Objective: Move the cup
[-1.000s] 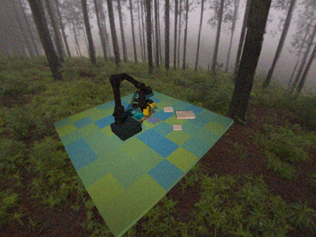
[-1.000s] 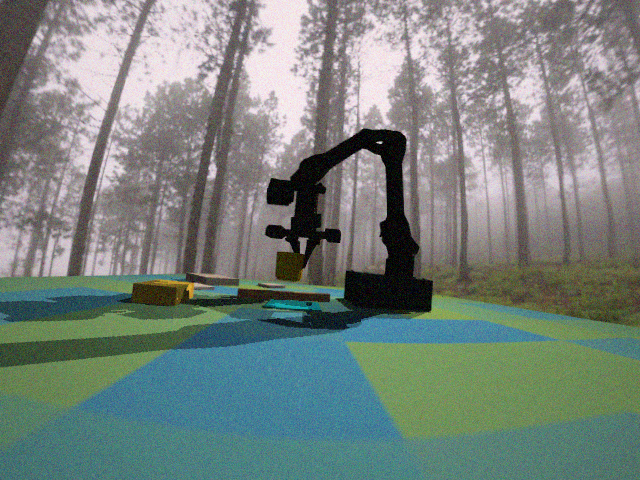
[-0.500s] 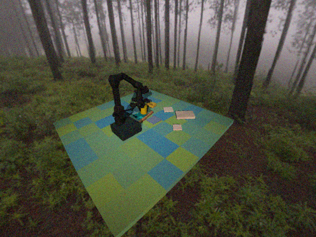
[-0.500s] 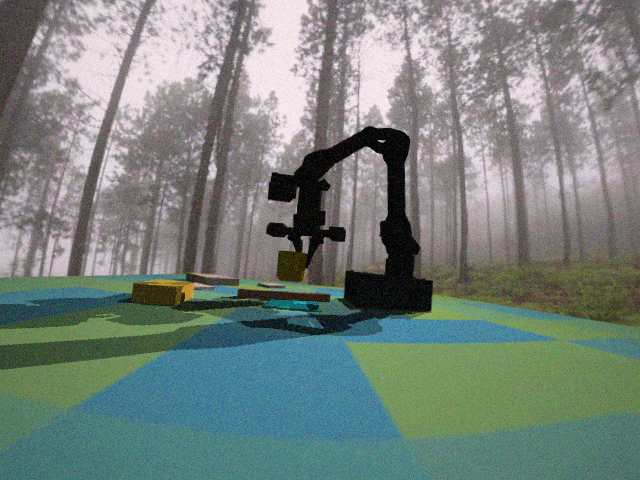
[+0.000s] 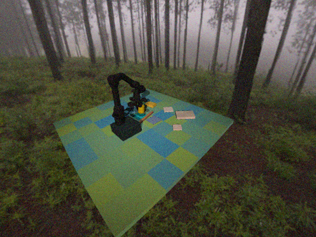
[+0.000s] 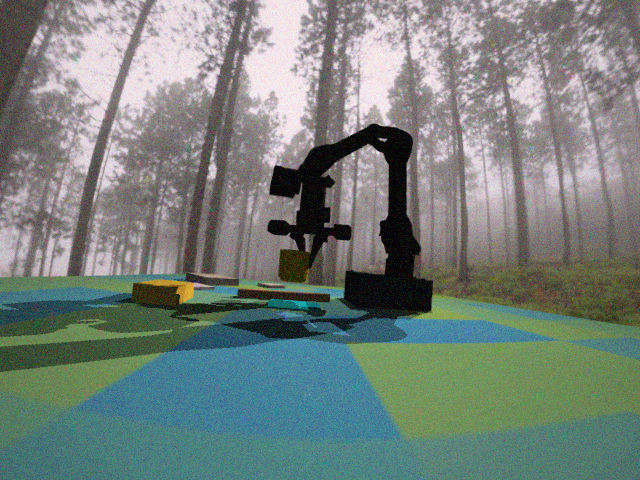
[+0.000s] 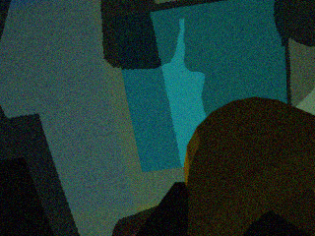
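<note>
The yellow cup (image 5: pixel 141 109) (image 6: pixel 293 265) (image 7: pixel 256 157) is upright in the air over the area of the teal pad (image 5: pixel 137 116) (image 6: pixel 290 304) (image 7: pixel 236 49). A clear gap shows beneath it in the exterior view. My gripper (image 6: pixel 306 255) is shut on the cup and points down; its fingers are at the cup's upper part. The purple pad (image 5: pixel 154 120) lies on the other side of the wooden bar, with nothing on it. The marbles are not visible; the inside of the cup is dark or hidden in every view.
A low wooden bar (image 5: pixel 146 117) (image 6: pixel 284 295) lies between the two pads. A yellow block (image 5: pixel 151 104) (image 6: pixel 161 292) lies beyond the teal pad. A larger pale block (image 5: pixel 185 114) (image 6: pixel 211 279) and two thin pale tiles (image 5: pixel 168 109) (image 5: pixel 177 127) lie beyond the purple pad.
</note>
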`<action>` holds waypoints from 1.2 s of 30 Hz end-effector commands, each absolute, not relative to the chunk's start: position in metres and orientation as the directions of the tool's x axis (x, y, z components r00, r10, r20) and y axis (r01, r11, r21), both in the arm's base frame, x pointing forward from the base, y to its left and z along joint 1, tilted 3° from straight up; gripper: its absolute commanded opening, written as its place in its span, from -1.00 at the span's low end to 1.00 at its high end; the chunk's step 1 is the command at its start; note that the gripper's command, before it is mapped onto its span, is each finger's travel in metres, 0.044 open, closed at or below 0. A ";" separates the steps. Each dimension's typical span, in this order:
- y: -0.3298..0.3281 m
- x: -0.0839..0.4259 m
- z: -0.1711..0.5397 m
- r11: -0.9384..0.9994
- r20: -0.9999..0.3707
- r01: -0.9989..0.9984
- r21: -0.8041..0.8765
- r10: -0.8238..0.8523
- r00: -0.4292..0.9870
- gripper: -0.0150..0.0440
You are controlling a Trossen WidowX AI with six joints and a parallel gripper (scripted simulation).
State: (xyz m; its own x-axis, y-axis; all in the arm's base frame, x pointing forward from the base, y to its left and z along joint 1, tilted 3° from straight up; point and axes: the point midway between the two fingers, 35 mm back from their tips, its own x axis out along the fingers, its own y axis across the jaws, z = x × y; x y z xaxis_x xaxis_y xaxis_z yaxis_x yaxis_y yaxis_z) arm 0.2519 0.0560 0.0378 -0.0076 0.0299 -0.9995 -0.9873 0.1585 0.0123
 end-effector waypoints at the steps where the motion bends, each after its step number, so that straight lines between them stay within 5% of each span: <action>1: 0.063 0.249 0.038 0.163 -0.999 -0.986 0.017 0.034 -0.011 -0.49; 36: 0.083 0.243 0.000 0.163 -0.999 -0.986 0.018 0.036 -0.012 -0.49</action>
